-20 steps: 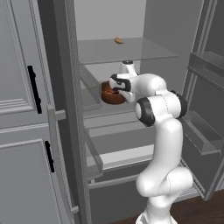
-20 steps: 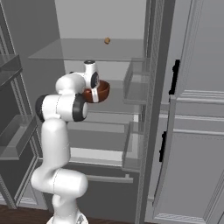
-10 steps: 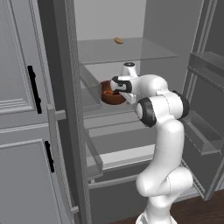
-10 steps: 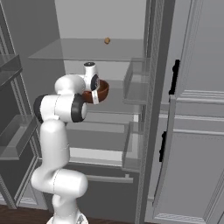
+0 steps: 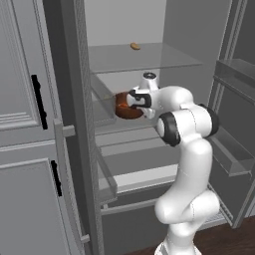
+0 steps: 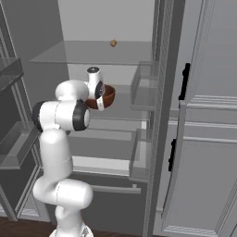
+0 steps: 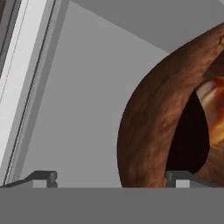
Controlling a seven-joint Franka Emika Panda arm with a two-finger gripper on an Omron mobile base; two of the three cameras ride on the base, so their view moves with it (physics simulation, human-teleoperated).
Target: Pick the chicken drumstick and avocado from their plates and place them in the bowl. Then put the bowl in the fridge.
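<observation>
Round reddish-brown bowl with a darker outside [image 5: 125, 106] sits on a glass shelf [image 5: 119, 127] in the middle of the tall grey fridge with a pale interior [image 6: 88, 28], toward the shelf's left edge in the left base view. In the hand view the bowl [image 7: 153, 122] shows its dark outer wall and rim opening; inside, an orange-brown patch and a black shape show, but what they are can't be made out clearly. Tool [image 7: 111, 178] is at the bowl, fingers spread wide apart, one tip [image 7: 43, 177] over bare shelf, the other [image 7: 181, 178] at the bowl's rim; not clamped on it. Tool [image 5: 133, 99] at the bowl's right side in the left base view. Upper glass shelf [image 5: 149, 57] carries a small tan-orange lump [image 5: 135, 46] near its back edge. Door bins [image 6: 143, 88] look see-through; contents can't be told.
</observation>
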